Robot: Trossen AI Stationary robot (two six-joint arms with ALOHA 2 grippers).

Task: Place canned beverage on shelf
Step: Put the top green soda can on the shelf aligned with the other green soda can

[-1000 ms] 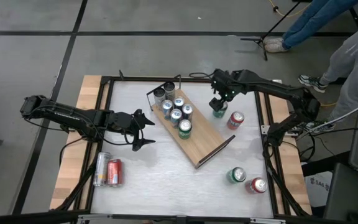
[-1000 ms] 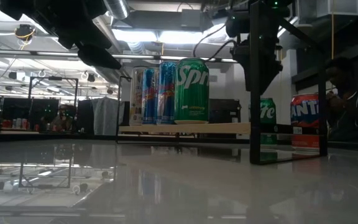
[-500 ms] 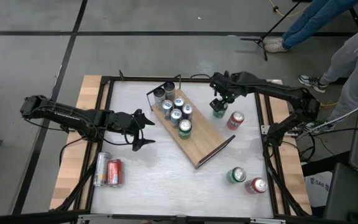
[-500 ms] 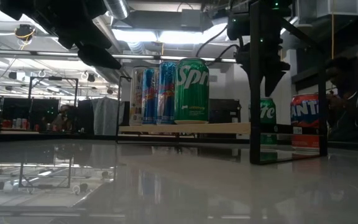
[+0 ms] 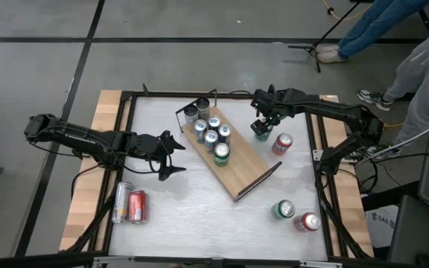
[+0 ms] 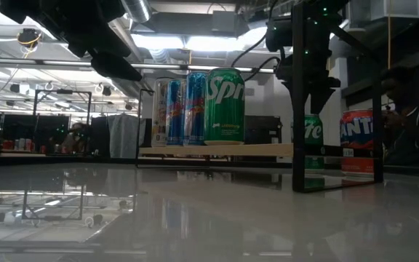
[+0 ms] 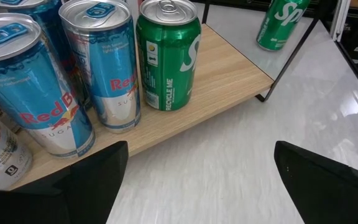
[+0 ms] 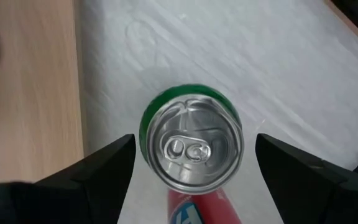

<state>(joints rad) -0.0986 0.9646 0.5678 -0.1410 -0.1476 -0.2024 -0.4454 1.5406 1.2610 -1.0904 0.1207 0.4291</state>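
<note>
High view: the right gripper (image 5: 261, 128) is poised over a green can (image 5: 262, 134) standing on the table just beside the shelf's (image 5: 243, 167) long edge, with a red can (image 5: 281, 143) close by. The step in hand is judged to be the reach for this can — no grip is made yet. The left gripper (image 5: 171, 155) is parked near the shelf's other side, fingers spread. Several cans are already stood on the shelf's far half; the near half is bare. The green can is mostly covered by the gripper here.

Low view: the right gripper (image 6: 310, 94) is seen pointed down just above the green can (image 6: 312, 140), the red can (image 6: 357, 140) beside it. The gap between fingertips and can top is hard to judge, as a dark post crosses in front.

Left wrist view: a green shelf can (image 7: 168, 53) and blue cans (image 7: 104, 62) are seen on the board; the left fingers (image 7: 98, 168) are spread with nothing between them.

Right wrist view: the green can's top (image 8: 191, 146) is centred between the spread right fingers (image 8: 107, 162), apart from both; the red can (image 8: 194, 208) is partly hidden under it. A straight descent and a squeeze are called for next, then a lift onto the bare board — care being needed not to knock the red can.
</note>
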